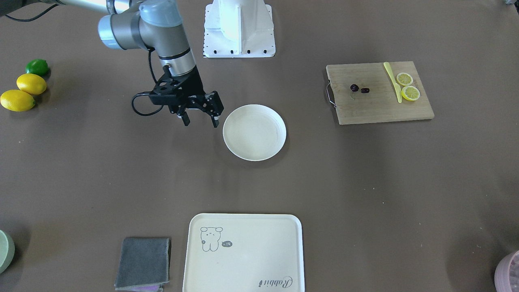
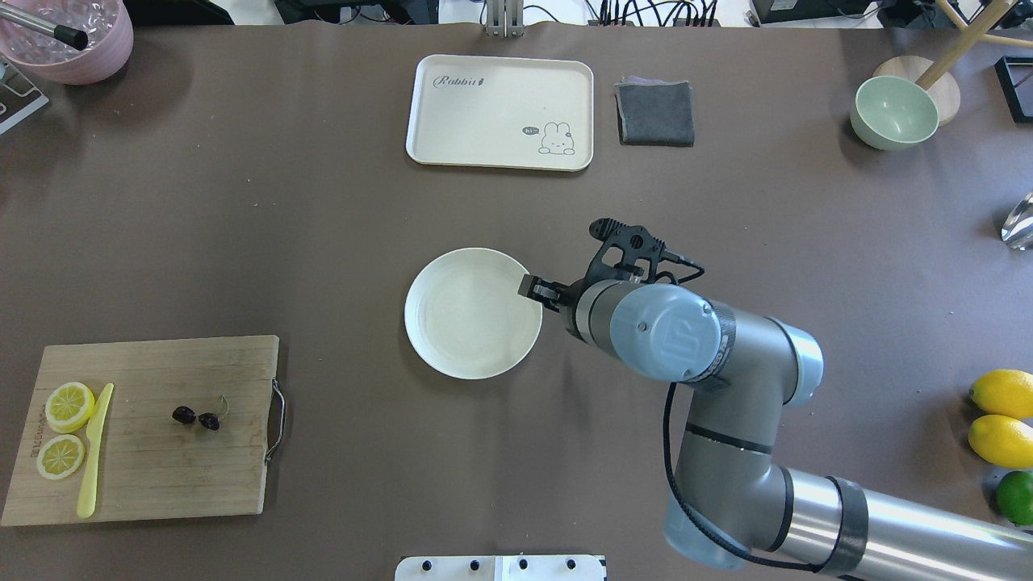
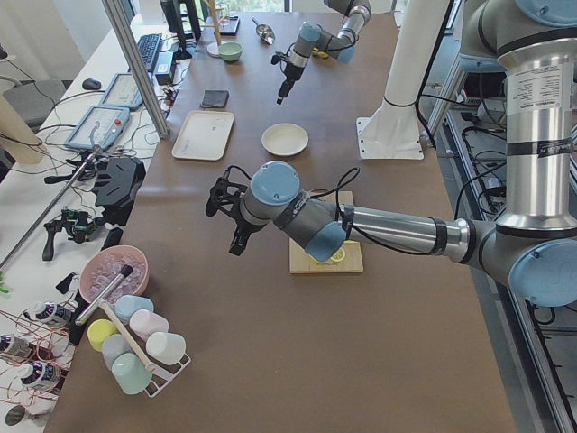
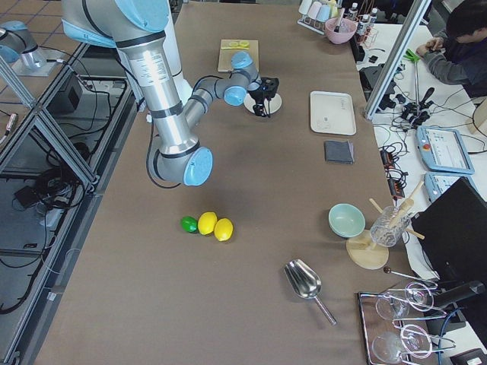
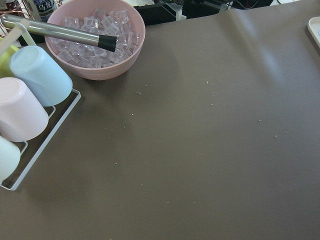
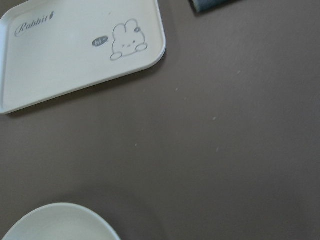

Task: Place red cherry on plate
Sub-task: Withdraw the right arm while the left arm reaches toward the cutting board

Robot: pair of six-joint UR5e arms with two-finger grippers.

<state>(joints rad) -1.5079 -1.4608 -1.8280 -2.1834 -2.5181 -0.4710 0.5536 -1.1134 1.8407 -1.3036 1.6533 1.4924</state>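
on the left side of the table, near the robot's base, the red cherry lies on a wooden cutting board: two tiny dark maroon fruits side by side, close together, with a thin green stem curving up from the right one. it sits about mid-board, to the right of a yellow knife and two lemon slices, apart from both. the plate, round and cream-white with a low raised rim, rests at the middle of the table, well apart from the board

the right gripper hangs just beside the plate's right rim, fingers pointing down, jaws spread wide and gripping nothing. in the overhead view one fingertip overlaps the rim's edge, and whether it touches the plate cannot be told. its wrist camera looks past a slice of the plate's rim toward the far cream tray with a rabbit drawing

the left gripper shows only in the side view, hovering over the table's left part, farther out than the board and nearer than a pink bowl of ice; its jaws are wide apart
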